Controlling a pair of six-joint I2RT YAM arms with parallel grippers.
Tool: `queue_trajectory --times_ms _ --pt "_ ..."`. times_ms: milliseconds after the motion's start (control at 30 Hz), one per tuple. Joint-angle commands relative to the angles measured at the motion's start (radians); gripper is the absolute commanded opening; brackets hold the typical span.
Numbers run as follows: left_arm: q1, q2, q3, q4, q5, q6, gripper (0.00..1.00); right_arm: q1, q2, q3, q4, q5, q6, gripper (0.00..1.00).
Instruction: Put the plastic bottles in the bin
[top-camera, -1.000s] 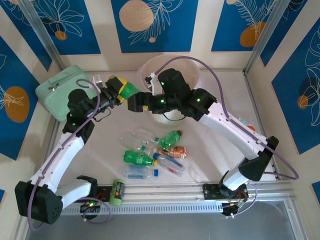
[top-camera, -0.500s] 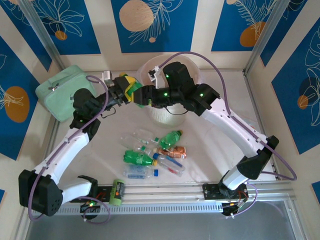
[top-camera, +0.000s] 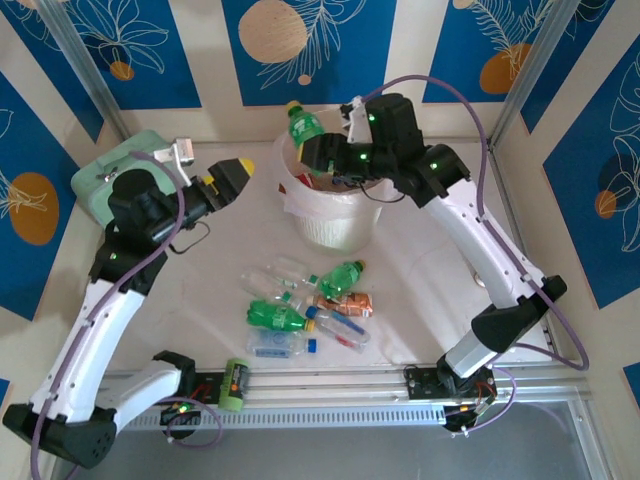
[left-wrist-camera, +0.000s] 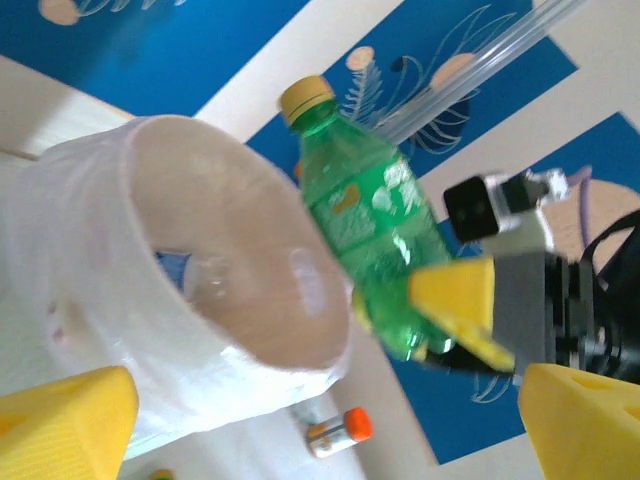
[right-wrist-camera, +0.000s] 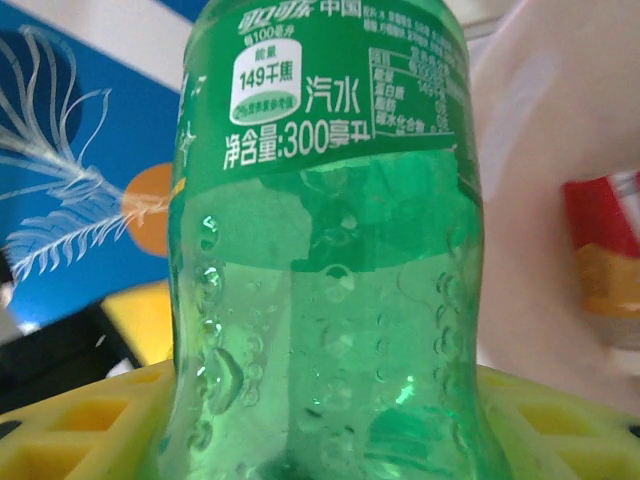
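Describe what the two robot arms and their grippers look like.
Both arms have white link shells with black joint housings, dotted with small green lights. A thin purple cable loops along the left arm and along the right arm. The left gripper and right gripper are black blocks carrying chunky yellow fingers with a moulded grid pattern.

White arm links (top-camera: 92, 322), black joints (top-camera: 138, 198); purple cables (top-camera: 432, 79); yellow fingers (left-wrist-camera: 62, 422); small green lights (top-camera: 356, 155).

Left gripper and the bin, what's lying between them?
Bare table; the top view shows nothing lying between the open left gripper and the bin.
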Motion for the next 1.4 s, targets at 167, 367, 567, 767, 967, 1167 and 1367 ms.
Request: queue_trajectory --times_ms 167,367,567,767,967,1167,1367 --pt "-0.106 0.002 -0.182 -0.109 -0.084 0.155 0.88 -0.097 0.129 0.155 -0.141 0.038 -0.074 0.71" --pt "-0.243 0.070 -0.215 -0.084 -0.122 0.229 0.93 -0.096 0.193 0.242 -0.218 0.079 -0.118 0.84" --pt "-0.342 0.169 -0.203 -0.083 -0.142 0.292 0.92 -0.078 0.135 0.267 -0.279 0.150 -0.153 0.85" --pt "-0.456 0.305 -0.182 -0.106 -0.210 0.363 0.87 -0.049 -0.153 -0.034 -0.178 0.215 -0.115 0.84" --pt "-0.525 0.446 -0.114 -0.162 -0.216 0.461 0.90 -0.067 -0.474 -0.403 -0.129 0.251 -0.058 0.84" --pt "-0.588 0.571 -0.029 -0.230 -0.233 0.546 0.92 -0.104 -0.642 -0.533 -0.224 0.285 -0.028 0.85" --pt "-0.613 0.677 0.054 -0.297 -0.272 0.574 0.88 -0.153 -0.705 -0.595 -0.229 0.222 -0.013 0.86"
